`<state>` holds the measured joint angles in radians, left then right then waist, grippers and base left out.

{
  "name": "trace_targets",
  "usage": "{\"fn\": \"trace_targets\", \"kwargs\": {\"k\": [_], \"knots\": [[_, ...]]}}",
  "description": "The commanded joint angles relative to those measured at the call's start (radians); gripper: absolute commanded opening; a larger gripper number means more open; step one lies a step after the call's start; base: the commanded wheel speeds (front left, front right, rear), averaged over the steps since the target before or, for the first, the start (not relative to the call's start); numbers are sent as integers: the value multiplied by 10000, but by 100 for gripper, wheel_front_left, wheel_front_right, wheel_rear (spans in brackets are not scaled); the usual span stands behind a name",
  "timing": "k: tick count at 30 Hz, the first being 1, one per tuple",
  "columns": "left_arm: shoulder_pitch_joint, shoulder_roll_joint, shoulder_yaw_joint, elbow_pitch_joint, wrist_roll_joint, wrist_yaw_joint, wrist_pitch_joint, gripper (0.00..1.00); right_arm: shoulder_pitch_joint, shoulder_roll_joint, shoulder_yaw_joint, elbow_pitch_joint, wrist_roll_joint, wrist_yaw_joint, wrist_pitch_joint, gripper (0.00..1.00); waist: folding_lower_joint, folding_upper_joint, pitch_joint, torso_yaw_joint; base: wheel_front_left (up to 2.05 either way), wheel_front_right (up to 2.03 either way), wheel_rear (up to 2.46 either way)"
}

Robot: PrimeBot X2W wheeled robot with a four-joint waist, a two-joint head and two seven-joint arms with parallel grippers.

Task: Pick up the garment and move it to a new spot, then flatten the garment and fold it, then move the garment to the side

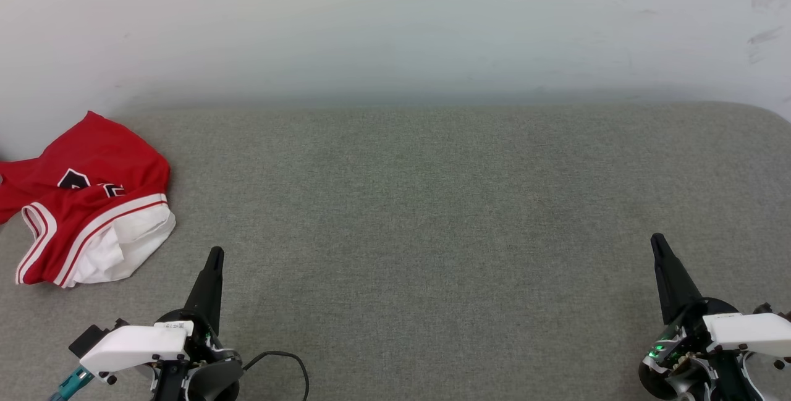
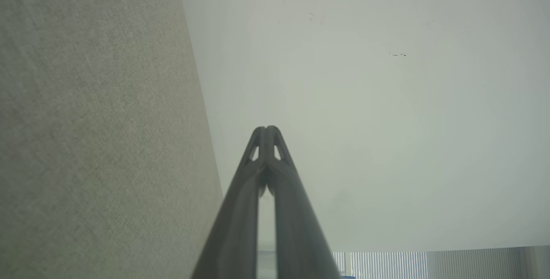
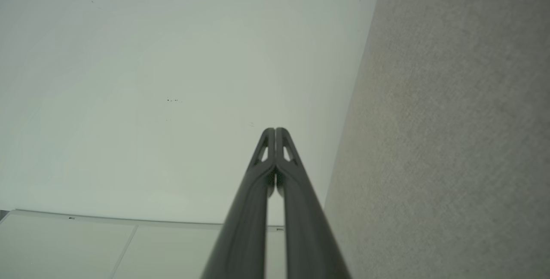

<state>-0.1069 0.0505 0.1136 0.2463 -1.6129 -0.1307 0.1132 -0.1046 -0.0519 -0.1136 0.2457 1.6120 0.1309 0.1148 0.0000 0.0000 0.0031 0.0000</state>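
Judged to be at the very first step: lifting the garment (image 1: 93,203), heaped and crumpled at the far left of the grey cloth-covered table (image 1: 420,203), close to the back wall (image 1: 395,18), its left part cut off by the edge of the head view; red body uppermost, white sleeve and striped trim toward the near side, black print half buried in folds. Left pincer (image 1: 214,256) closed tip to tip and holding nothing, near the garment's front right but apart from it; right pincer (image 1: 656,241) likewise closed and empty, well apart at the far right.

To do it well: open the left pincer first; reach for the raised red fold or the trimmed hem; pinch few layers rather than the whole bundle; lift clear before carrying toward the bare middle; second corner left for the right, after the lift.

Around: a black cable loop (image 1: 290,364) by the left wrist — worth keeping out of the sweep; nothing lying between pincer and garment; little room behind, with the wall so close.
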Motion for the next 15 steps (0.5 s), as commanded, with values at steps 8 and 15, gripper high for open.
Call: {"fn": "trace_targets", "kwargs": {"k": [8, 15], "knots": [[-68, -13, 20, -24, 31, -24, 39, 0, -135, 47, 7, -4, -4, -5, -9, 0, 0, 0, 0, 0, 0, 0, 0], [-68, -13, 20, -24, 31, -24, 39, 0, -135, 47, 7, -4, -4, -5, -9, 0, 0, 0, 0, 0, 0, 0, 0]]}}
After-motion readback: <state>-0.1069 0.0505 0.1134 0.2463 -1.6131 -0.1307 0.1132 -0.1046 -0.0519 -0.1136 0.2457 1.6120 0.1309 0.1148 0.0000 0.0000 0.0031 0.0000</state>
